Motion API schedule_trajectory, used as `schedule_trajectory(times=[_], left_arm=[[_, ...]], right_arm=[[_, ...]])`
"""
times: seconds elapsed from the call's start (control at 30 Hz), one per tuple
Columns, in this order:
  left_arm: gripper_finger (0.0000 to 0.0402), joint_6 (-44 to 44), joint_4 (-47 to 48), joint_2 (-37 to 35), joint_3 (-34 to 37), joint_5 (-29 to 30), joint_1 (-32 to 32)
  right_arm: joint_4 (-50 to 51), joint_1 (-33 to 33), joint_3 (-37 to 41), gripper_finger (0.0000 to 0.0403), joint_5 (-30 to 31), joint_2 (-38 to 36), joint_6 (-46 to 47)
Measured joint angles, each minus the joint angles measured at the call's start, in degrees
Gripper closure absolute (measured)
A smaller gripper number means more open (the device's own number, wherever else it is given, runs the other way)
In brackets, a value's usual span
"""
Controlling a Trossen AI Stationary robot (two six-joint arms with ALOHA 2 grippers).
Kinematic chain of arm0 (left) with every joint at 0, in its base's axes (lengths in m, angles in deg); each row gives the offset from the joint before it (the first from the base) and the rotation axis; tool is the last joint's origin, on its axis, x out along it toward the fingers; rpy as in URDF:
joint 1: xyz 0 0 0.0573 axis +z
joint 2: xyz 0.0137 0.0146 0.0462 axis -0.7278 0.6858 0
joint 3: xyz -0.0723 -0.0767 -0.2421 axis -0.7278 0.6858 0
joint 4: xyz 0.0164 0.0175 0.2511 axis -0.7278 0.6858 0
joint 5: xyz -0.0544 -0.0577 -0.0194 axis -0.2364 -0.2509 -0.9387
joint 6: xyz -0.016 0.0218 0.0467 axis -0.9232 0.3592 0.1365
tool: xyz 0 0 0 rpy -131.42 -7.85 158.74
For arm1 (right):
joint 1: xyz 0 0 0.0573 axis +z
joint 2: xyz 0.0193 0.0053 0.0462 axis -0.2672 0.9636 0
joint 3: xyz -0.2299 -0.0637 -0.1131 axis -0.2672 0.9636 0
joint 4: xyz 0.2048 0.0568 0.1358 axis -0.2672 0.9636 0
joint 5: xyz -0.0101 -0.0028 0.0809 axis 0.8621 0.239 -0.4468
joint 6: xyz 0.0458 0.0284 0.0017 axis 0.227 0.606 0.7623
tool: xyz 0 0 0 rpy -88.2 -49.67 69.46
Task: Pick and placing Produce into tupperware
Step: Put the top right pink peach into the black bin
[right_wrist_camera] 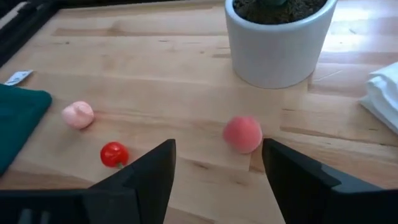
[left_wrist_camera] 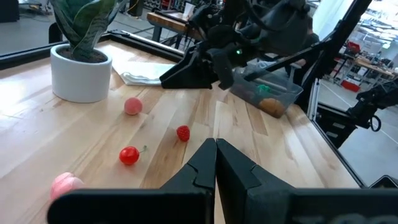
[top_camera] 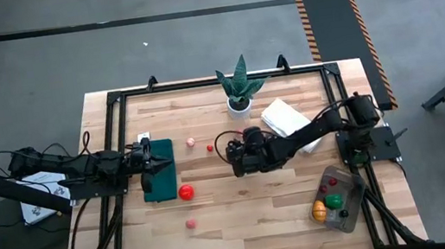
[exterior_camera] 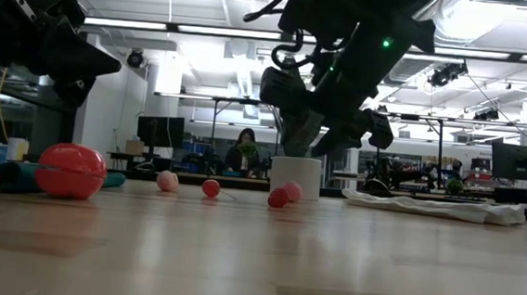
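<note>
My right gripper (right_wrist_camera: 217, 165) stands open above the table's middle (top_camera: 233, 165), tilted down; a pink-red ball (right_wrist_camera: 242, 134) of produce lies on the wood just ahead of its fingertips, untouched. A small pink piece (right_wrist_camera: 78, 114) and a red cherry tomato (right_wrist_camera: 114, 154) lie farther toward the left. A big red tomato (top_camera: 186, 192) and a pink piece (top_camera: 191, 224) rest nearer the front. The tupperware (top_camera: 339, 200) at the front right holds red, green and orange produce. My left gripper (left_wrist_camera: 216, 155) waits shut over the green mat (top_camera: 158, 172).
A spiky plant in a white pot (right_wrist_camera: 280, 43) stands just beyond the pink-red ball, toward the far edge. A folded white cloth (top_camera: 284, 117) lies right of the pot. A small strawberry (left_wrist_camera: 183, 133) rests on the wood near my right gripper. A black frame (top_camera: 114, 96) borders the table.
</note>
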Motion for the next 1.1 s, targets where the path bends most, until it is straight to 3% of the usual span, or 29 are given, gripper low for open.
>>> schedule_trajectory(times=[0.67, 1.1], left_arm=[[0.0401, -0.02, -0.63, -0.02, 0.0, 0.22, -0.01], [0.0401, -0.02, -0.02, -0.02, 0.0, 0.34, 0.0]], right_arm=[[0.89, -6.71, 0.0, 0.0174, -10.66, 0.0, -1.64], [-4.36, -9.74, 0.0, 0.0174, -14.45, 4.49, -2.84]])
